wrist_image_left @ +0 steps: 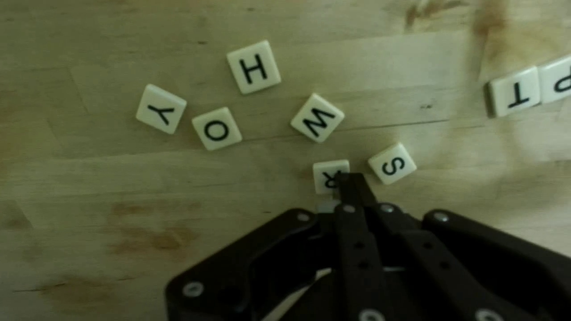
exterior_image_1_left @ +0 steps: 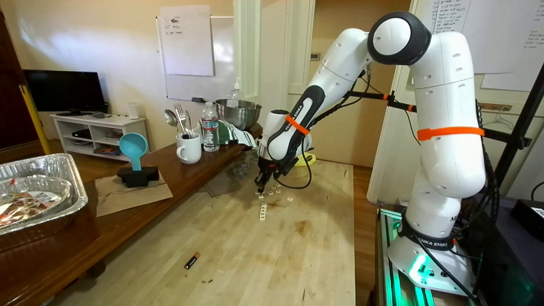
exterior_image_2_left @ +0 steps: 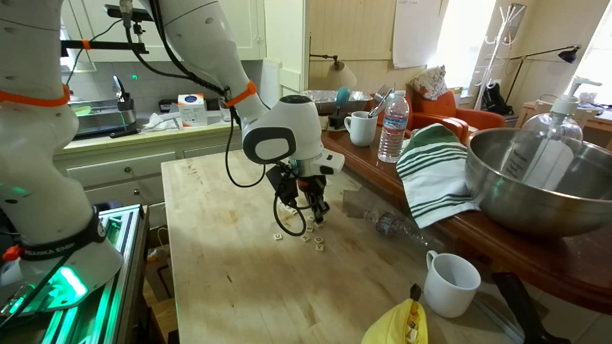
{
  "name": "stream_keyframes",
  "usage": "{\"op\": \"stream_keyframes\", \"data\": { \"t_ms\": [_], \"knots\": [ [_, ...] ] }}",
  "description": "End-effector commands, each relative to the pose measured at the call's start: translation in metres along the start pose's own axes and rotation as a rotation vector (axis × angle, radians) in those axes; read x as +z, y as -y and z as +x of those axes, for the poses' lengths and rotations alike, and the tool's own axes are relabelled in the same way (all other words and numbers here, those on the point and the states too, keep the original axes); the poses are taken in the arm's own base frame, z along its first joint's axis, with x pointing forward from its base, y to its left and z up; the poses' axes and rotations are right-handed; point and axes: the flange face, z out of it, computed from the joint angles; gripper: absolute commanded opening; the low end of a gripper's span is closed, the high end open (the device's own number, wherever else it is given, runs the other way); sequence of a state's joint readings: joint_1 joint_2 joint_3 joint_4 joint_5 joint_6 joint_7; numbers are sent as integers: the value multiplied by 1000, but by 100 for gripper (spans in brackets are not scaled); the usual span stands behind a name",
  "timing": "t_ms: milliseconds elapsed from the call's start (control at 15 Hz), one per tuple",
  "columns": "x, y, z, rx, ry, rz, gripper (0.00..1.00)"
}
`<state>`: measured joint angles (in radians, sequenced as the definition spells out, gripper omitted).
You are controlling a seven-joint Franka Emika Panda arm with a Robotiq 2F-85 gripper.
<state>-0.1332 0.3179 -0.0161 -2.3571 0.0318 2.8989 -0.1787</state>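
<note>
In the wrist view my gripper (wrist_image_left: 351, 179) is shut, with nothing visible between its fingertips. Its tips overlap the edge of the R tile (wrist_image_left: 321, 178); whether they touch it I cannot tell. A pale piece (wrist_image_left: 328, 206), perhaps another tile, lies partly hidden below them. Right of the tips is the S tile (wrist_image_left: 392, 163). Beyond lie a tile with W or M (wrist_image_left: 317, 118), the H tile (wrist_image_left: 254, 67), the O tile (wrist_image_left: 216, 128) and the Y tile (wrist_image_left: 160, 109). The gripper (exterior_image_1_left: 260, 189) points down at the wooden table in both exterior views.
A row of joined tiles (exterior_image_1_left: 262, 211) lies nearer the camera, well apart from a battery (exterior_image_1_left: 192, 260). The raised brown counter (exterior_image_1_left: 178, 187) borders the table. A plastic bottle (exterior_image_2_left: 389, 223), white mug (exterior_image_2_left: 451, 285), yellow pouch (exterior_image_2_left: 389, 325) and black-handled utensil (exterior_image_2_left: 523, 306) lie near the counter.
</note>
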Motion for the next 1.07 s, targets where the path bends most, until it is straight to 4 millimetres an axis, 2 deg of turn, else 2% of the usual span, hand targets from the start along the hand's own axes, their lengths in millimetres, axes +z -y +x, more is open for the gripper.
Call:
{"op": "stream_keyframes", "data": {
  "t_ms": [0, 333, 733, 1000],
  "knots": [
    [-8, 18, -7, -5, -5, 19, 0],
    [-10, 29, -8, -26, -4, 24, 0],
    [1, 21, -13, -25, 16, 10, 0],
    [9, 12, -6, 12, 1, 4, 0]
  ]
}}
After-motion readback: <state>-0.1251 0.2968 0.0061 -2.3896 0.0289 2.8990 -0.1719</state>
